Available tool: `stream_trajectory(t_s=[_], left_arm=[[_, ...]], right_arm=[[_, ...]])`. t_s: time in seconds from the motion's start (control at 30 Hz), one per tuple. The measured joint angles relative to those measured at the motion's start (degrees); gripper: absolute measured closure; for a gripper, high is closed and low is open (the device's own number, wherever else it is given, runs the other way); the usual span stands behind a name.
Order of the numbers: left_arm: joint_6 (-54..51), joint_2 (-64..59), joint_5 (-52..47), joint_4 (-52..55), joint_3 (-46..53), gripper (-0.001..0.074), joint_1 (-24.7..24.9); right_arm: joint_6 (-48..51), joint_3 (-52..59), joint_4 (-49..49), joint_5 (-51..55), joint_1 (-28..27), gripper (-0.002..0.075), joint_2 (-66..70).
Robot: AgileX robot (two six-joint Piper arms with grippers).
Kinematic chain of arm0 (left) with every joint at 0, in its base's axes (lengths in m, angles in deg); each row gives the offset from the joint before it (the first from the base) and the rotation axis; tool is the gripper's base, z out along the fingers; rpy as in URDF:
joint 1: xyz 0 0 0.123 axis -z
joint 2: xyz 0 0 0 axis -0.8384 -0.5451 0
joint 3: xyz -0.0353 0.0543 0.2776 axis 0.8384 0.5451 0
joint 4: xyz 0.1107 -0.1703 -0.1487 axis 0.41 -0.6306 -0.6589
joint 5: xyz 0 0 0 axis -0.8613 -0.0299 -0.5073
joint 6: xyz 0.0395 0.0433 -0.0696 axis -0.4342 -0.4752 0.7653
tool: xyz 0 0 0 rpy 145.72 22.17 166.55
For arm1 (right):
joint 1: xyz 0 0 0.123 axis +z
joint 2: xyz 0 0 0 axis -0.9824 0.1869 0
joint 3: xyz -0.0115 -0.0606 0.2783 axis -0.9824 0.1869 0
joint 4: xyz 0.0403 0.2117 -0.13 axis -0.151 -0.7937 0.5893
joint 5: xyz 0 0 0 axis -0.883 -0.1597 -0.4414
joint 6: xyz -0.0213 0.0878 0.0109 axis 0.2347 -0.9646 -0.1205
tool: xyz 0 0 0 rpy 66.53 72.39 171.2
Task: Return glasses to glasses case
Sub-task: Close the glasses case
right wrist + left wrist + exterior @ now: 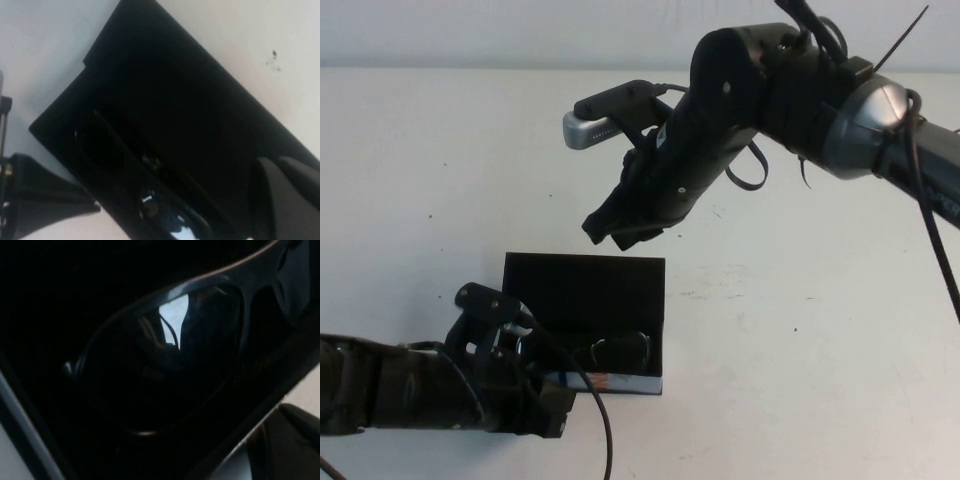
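The left gripper [515, 335] sits low at the left end of the rectangular black glasses case [583, 285], its fingertips outside the front edge; whether its fingers are parted or closed on anything cannot be told. Just beside it, inside the case's black tray, lie the dark plastic-framed glasses [620, 350], one reflective lens [165, 355] filling the left wrist view. The flat lid stands open behind. Farther off, the right gripper [620, 228] hangs above the case's far edge, holding nothing, over the white table [800, 340].

The left gripper [525, 345] hides the near-left end of the glasses case [585, 290]; only 1 lens of the glasses [165, 360] shows, but the right gripper [620, 225] is clear to see.
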Motion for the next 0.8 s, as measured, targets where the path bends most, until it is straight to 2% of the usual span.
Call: stream_trajectory(t_s=[0.4,0.8], left_arm=[[-1.1,-1.0,-0.8,-0.6,-0.9,0.0736,0.0],[-1.1,-1.1,-0.8,-0.7,-0.9,0.0736,0.0]], right_arm=[[-0.1,-13.1,-0.1,0.2,0.0,0.0737,10.4],[-0.3,-21.7,-1.1,-1.6,0.0,0.0737,20.0]])
